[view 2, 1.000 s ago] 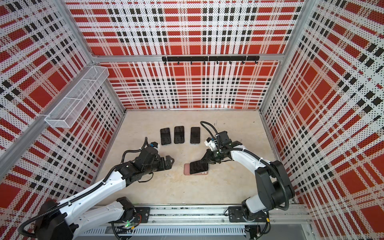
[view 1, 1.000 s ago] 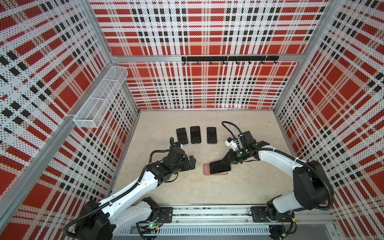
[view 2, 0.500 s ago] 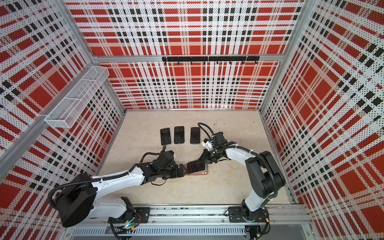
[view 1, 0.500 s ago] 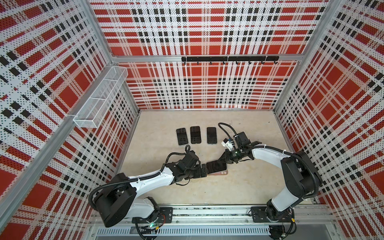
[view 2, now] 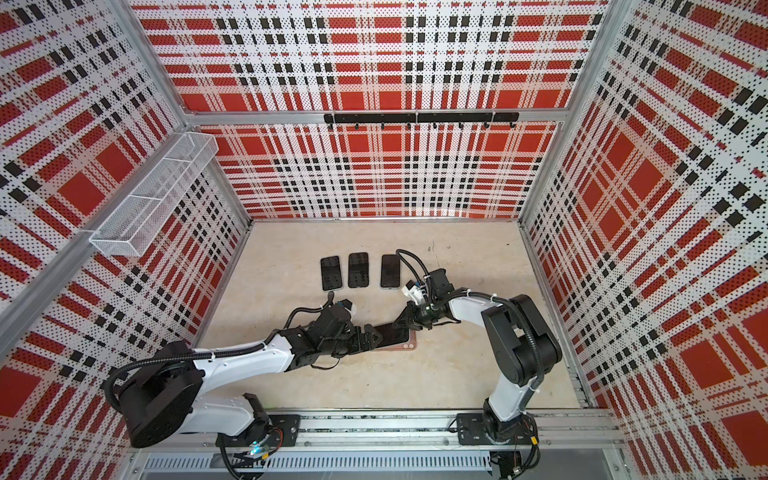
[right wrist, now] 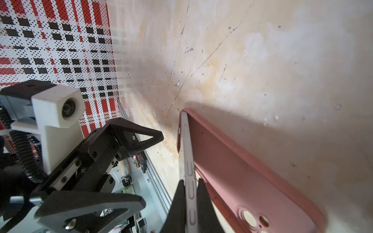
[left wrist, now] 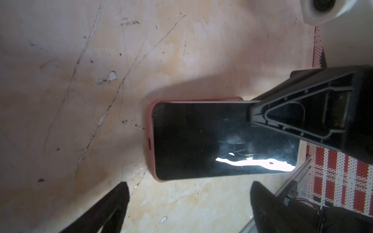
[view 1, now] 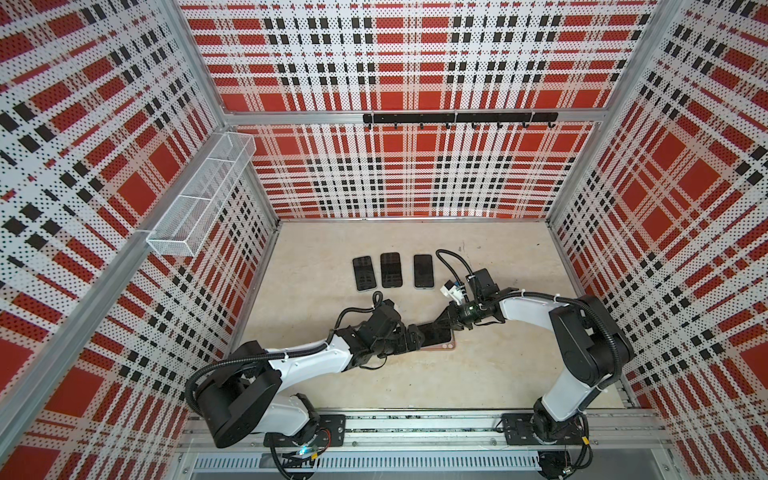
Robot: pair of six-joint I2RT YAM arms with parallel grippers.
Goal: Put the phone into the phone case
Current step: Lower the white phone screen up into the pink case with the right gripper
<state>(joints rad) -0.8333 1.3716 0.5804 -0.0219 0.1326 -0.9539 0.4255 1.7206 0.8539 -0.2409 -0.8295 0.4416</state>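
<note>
The phone [view 1: 434, 333] [view 2: 392, 332] is black-screened and lies tilted over the pink phone case [view 1: 448, 347] [view 2: 409, 345] on the floor. In the left wrist view one end of the phone [left wrist: 212, 139] sits inside the case rim [left wrist: 149, 129]. My right gripper [right wrist: 189, 193] [view 1: 446, 324] is shut on the phone's long edge [right wrist: 186, 141] and holds that side up off the case [right wrist: 242, 171], whose camera cut-out shows. My left gripper [left wrist: 188, 193] [view 1: 417, 337] [right wrist: 152, 171] stands open at the phone's other end with nothing between its fingers.
Three more dark phones [view 1: 391, 270] lie in a row behind the arms. A white mesh basket [view 1: 199, 195] hangs on the left wall and a black hook rail [view 1: 457, 118] on the back wall. The metal rail [view 1: 415, 428] runs along the front.
My left arm has swung right and its open gripper has come up to the phone's left end. The right gripper has shifted slightly left with the phone, lowering it over the case.
</note>
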